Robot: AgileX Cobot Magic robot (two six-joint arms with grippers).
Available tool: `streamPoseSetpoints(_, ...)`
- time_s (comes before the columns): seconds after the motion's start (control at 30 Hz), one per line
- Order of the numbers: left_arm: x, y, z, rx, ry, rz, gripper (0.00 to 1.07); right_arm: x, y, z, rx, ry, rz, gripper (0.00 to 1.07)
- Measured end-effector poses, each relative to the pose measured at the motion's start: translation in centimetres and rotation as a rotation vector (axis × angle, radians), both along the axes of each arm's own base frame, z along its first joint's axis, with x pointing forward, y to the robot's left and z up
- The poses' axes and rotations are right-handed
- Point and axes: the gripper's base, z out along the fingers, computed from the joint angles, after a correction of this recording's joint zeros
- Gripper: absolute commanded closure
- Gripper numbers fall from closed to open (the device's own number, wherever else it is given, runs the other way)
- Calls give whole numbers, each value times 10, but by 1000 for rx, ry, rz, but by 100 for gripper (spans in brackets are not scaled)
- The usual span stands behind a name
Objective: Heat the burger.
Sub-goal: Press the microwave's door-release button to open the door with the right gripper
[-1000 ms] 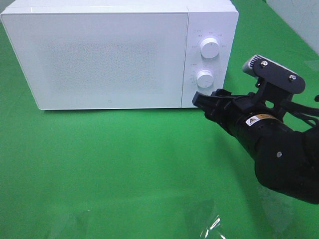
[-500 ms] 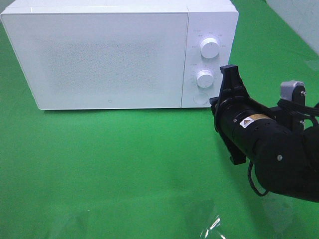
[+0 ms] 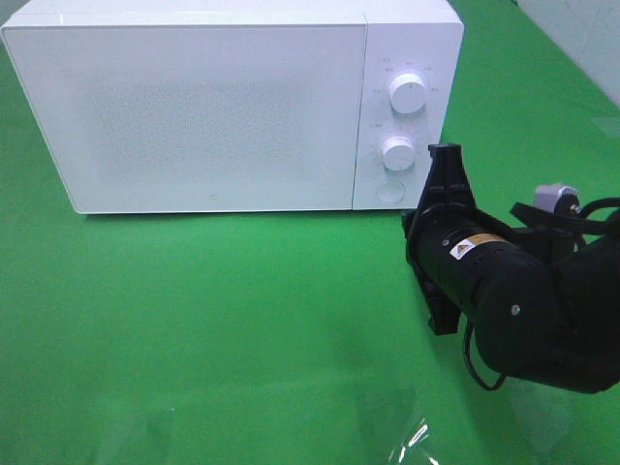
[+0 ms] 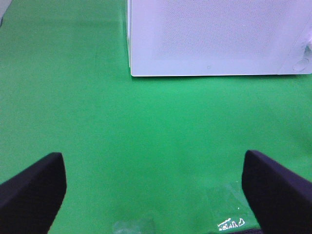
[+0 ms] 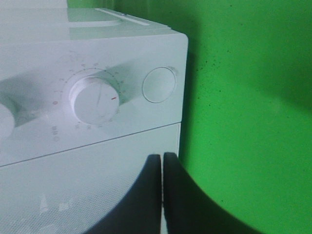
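One white microwave (image 3: 213, 107) on green tabletop (image 3: 194, 339), pale wall (image 3: 576, 39) perhaps behind; right pincer (image 5: 162, 158) clenched, left pincer (image 4: 152, 161) released.

Bright, even light from above fills the high view; the white microwave (image 3: 213, 107) looks nearly washed out, a small glare glints on the green cloth (image 3: 194, 320) near the front edge, and a faint shadow lies under the black arm (image 3: 523, 310). The left wrist view is soft and hazy, the left gripper (image 4: 155, 195) blurred at the corners; in the right wrist view no gripper shows, and shadow darkens the cloth beside the microwave.
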Motion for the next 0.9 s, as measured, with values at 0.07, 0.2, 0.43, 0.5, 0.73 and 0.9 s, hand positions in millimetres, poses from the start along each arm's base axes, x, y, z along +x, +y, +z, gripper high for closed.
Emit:
streamPoseSetpoints(0.07, 0, 0, 0, 0, 0, 0, 17, 4, 3, -3, 9, 4, -10, 107)
streamPoseSetpoints(0.2, 0, 0, 0, 0, 0, 0, 17, 19, 7, -6, 21, -5, -32, 107)
streamPoseSetpoints(0.43, 0, 0, 0, 0, 0, 0, 17, 43, 4, -11, 26, -4, -65, 107)
streamPoseSetpoints(0.5, 0, 0, 0, 0, 0, 0, 17, 49, 5, -13, 24, -8, -66, 107)
streamPoseSetpoints(0.73, 0, 0, 0, 0, 0, 0, 17, 66, 9, -21, 32, 6, -70, 107)
streamPoseSetpoints(0.9, 0, 0, 0, 0, 0, 0, 17, 75, 5, -25, 30, 11, -87, 107)
